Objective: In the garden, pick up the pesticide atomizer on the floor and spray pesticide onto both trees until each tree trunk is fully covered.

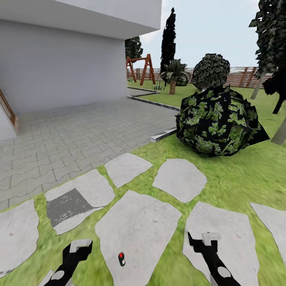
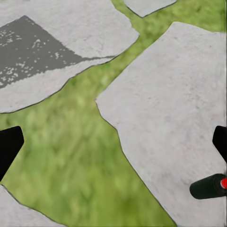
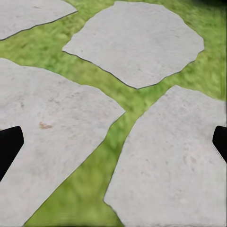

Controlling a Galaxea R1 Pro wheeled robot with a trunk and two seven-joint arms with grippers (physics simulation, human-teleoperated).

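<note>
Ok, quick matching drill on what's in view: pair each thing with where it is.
1 atomizer
2 bush
3 swing frame
4 dark patch

a far off, by the fence
b on the slab between the two arms
c on a slab ahead of the left arm
d on the grass at the paving's corner

Pairs: 1-b, 2-d, 3-a, 4-c

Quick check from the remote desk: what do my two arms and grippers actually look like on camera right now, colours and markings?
Both arms are glossy black with a pale grey oval patch on the forearm. The left gripper and right gripper each carry a light grey block at the tip. No cables are visible.
</note>
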